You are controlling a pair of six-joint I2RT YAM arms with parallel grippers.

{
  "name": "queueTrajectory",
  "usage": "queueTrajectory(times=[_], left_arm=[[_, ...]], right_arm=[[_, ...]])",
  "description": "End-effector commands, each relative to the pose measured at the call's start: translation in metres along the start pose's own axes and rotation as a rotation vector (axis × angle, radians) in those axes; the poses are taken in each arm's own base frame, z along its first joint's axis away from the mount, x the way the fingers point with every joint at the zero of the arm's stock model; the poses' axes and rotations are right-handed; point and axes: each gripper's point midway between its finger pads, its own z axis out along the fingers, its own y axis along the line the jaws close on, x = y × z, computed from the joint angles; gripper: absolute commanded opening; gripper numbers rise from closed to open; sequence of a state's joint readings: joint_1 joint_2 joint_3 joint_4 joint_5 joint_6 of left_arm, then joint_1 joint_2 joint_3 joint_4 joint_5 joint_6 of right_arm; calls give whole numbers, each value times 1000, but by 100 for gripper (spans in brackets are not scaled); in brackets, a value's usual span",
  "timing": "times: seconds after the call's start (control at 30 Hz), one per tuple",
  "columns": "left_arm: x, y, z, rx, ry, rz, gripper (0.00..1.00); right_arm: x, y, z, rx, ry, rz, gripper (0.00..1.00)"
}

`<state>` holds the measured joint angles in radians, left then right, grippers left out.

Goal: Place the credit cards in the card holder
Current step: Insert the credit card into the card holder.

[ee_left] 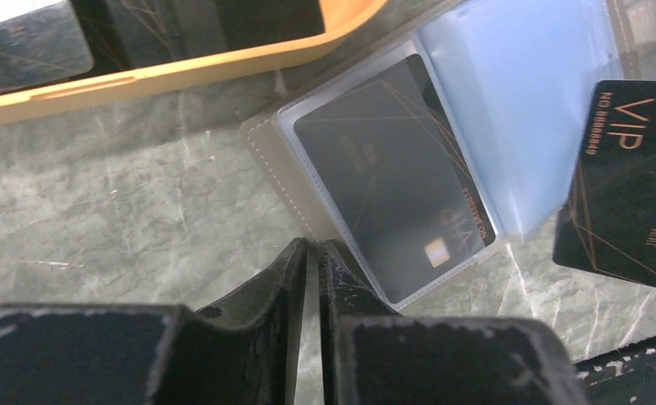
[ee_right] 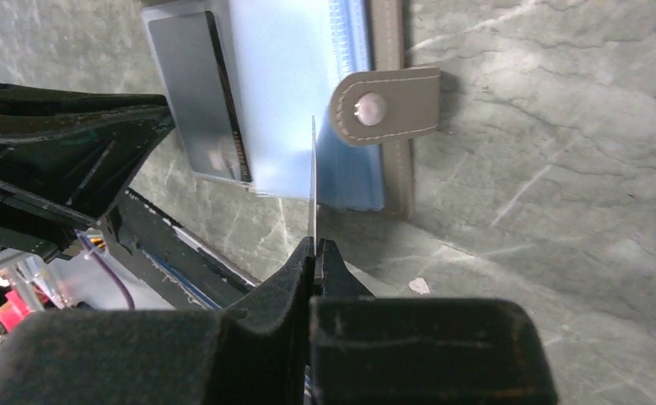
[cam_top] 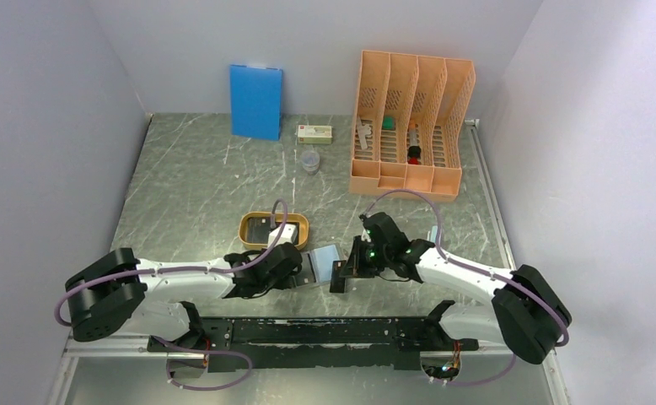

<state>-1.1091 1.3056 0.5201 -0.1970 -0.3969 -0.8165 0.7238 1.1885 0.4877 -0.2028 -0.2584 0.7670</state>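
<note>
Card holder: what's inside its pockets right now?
One black card sits in a clear pocket of the card holder. Other pale blue sleeves look empty; layers underneath are covered.

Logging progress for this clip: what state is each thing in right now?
card holder: open, lying flat.
pocketed card: inside a clear pocket.
VIP card: pinched in the right gripper, outside the holder.
left gripper: nearly closed at the holder's edge; grip unclear.
orange tray: holds dark cards.
</note>
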Motion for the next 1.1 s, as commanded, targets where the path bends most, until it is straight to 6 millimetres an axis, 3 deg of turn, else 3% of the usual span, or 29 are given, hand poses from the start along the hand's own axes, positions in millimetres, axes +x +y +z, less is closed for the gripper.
queueTrajectory(times=[0.0, 0.33, 0.4, 0.57, 0.77, 0.93, 1.07], left_arm=[[1, -20, 1, 105, 16, 46, 15], [-6, -19, -11, 113, 2, 38, 17], [-10, -18, -19, 114, -5, 27, 22], [-27, -23, -46, 161, -43, -14, 47], [-49, -53, -69, 288, -61, -68, 55], [-69, -87, -59, 307, -51, -63, 57], [-75, -91, -33, 195, -40, -39, 57]], right_arm=[[7, 2, 5, -41, 30, 38, 0], [16, 5, 12, -90, 56, 88, 0], [15, 5, 13, -84, 54, 89, 0], [14, 4, 14, -79, 55, 87, 0], [14, 4, 17, -79, 58, 91, 0], [12, 4, 18, -75, 55, 90, 0], [13, 3, 18, -69, 56, 88, 0]])
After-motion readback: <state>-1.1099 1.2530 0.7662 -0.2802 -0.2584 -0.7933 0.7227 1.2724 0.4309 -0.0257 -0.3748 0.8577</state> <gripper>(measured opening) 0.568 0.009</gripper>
